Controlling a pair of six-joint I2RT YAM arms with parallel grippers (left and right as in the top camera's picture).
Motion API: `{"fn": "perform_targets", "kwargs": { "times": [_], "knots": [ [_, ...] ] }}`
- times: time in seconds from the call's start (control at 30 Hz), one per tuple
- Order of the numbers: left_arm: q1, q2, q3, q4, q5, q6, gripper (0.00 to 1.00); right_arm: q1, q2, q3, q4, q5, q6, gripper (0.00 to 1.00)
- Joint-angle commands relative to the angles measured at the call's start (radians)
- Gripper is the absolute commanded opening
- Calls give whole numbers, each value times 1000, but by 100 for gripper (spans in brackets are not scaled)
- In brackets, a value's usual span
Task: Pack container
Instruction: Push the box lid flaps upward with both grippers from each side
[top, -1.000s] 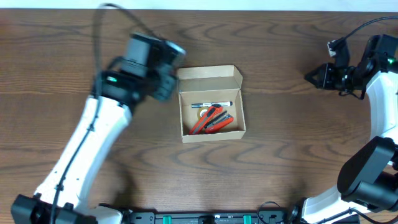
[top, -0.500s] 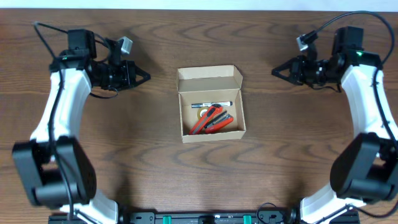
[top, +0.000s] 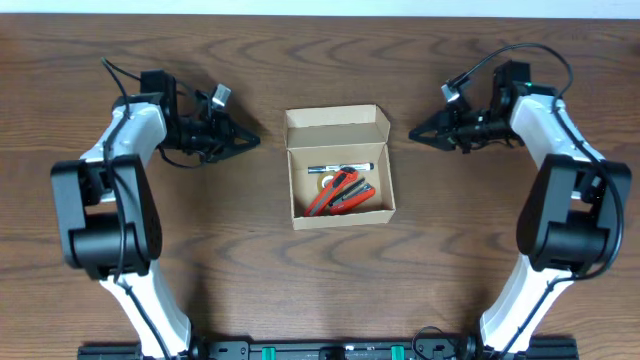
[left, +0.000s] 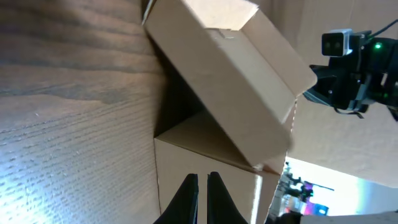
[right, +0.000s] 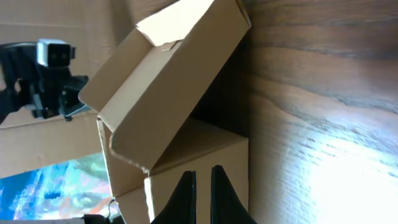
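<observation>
Overhead: container (top: 335, 153) centred on the surface (top: 200, 260), lid flap (top: 336, 120) standing open.
Left hand (top: 254, 141): fingers pressed together, empty, near the container's left wall.
Right hand (top: 412, 134): likewise, on the right side.
Risk: uneven pushes could skid the container instead of folding its lid.

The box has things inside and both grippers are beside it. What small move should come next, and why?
Probably bring the left gripper and right gripper inward to the flap lid. The container already holds a marker and red items, its lid is open, and both grippers flank it, shut and empty.
</observation>
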Motion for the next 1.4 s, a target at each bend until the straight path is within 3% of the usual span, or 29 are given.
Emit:
{"fn": "perform_targets", "kwargs": {
  "times": [0.0,0.7,1.13,1.37],
  "knots": [
    [1,43,6,10,59,-2,6,22,41,12,23,-76,10,1],
    [-19,143,6,106,106,-31,6,40,160,12,114,-152,33,1],
    [-95,169,6,388,142,-304,6,76,187,12,221,-184,119,1],
    [-107,184,6,403,145,-318,6,81,194,12,228,-172,126,1]
  ]
}}
